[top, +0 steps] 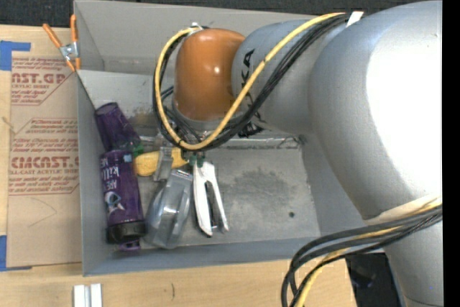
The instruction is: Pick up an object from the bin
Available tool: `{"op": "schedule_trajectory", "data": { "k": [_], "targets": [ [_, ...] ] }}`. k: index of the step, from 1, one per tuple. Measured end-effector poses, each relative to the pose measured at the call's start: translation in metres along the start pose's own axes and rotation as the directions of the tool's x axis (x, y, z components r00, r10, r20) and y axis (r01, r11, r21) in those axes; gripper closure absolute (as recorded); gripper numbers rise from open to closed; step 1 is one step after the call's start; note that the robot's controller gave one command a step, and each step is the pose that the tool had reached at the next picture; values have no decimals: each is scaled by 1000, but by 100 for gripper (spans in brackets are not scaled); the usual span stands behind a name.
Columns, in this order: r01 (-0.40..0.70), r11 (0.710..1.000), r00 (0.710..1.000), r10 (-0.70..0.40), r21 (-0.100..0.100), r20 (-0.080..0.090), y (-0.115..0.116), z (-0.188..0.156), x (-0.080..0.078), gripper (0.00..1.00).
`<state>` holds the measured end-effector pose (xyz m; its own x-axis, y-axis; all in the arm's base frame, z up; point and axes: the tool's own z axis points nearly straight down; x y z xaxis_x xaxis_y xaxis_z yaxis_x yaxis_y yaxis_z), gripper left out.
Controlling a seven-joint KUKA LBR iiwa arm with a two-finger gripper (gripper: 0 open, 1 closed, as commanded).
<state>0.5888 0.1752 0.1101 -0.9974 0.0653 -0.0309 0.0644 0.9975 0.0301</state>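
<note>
My gripper (180, 149) hangs under the orange wrist cover, low in the left half of the bin, right above a small yellow thing (146, 165). Just below it lies a clear greyish plastic piece (169, 211). Beside that on the right lies a pair of white tongs (208, 201), its tips pointing to the bin's near wall. A purple bottle (119, 190) with a printed label and a dark cap lies along the left wall.
A second purple piece (112, 122) lies above the bottle in the bin's left corner. The arm and its yellow and black cables cover the back and right of the bin. Bare grey floor shows to the right of the tongs.
</note>
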Motion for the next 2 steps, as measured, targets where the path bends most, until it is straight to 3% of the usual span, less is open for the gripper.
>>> {"op": "schedule_trajectory", "data": {
  "k": [2],
  "targets": [
    [0, 1000, 1000, 0, 3, -8, 1, -44, 0, 100]
  ]
}}
